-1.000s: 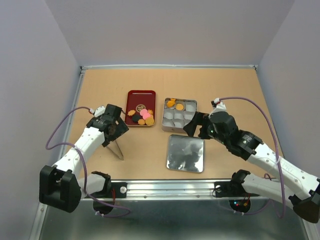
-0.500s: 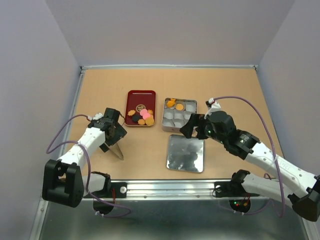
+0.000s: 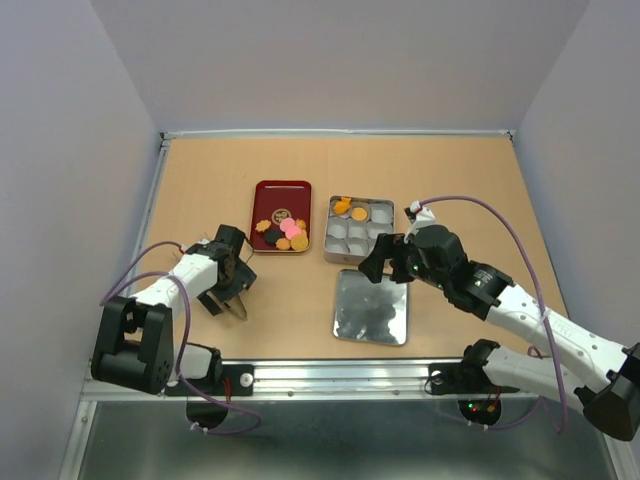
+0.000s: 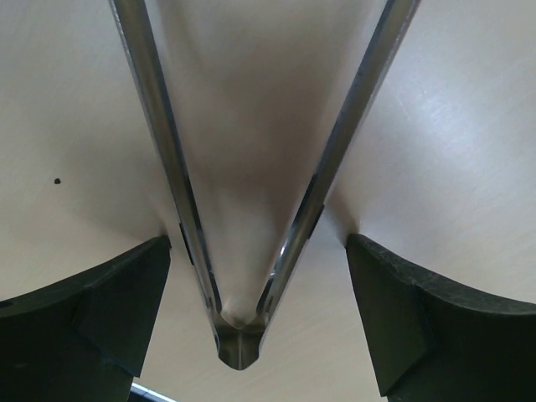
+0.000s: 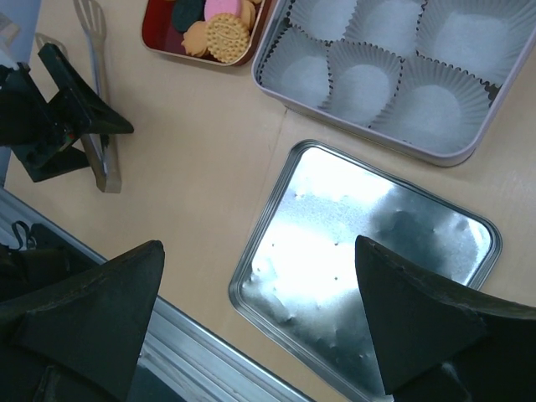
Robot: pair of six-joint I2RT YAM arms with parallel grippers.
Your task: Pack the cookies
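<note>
**Fig. Cookie packing, tongs pick-up stage (L to R).**

**L gripper** (image 4: 258, 241): low over the table (image 3: 200, 180) at near left, fingers spread, one either side of the metal tongs (image 4: 155, 126). The tongs lie flat in an open V. Nothing is pinched; whether the pads touch the tong arms can't be told.

**Red tray** (image 3: 280, 192): centre-left, holds most of the cookies (image 3: 283, 232) in a loose, overlapping heap of orange, yellow, pink and dark ones.

**Tin** (image 5: 368, 127): just right of the tray, lined w/ white paper cups (image 5: 362, 82). Two orange cookies (image 3: 350, 210) sit in the far-left cups; the rest look empty.

**Lid** (image 3: 371, 306): flat, near side of the tin.

**R gripper** (image 5: 260, 247): hovers over the lid's far edge, fingers wide apart, holding nothing.

**Handling (est.):** The cookies are probably light and stiff but brittle, w/ crumbly rims. Best to take the top one of the heap, tong tips on opposite edges or across the flat faces, w/ min. squeeze. Too much force could snap one. A hard, smooth face may slip, so lower into the cup, don't drop.
</note>
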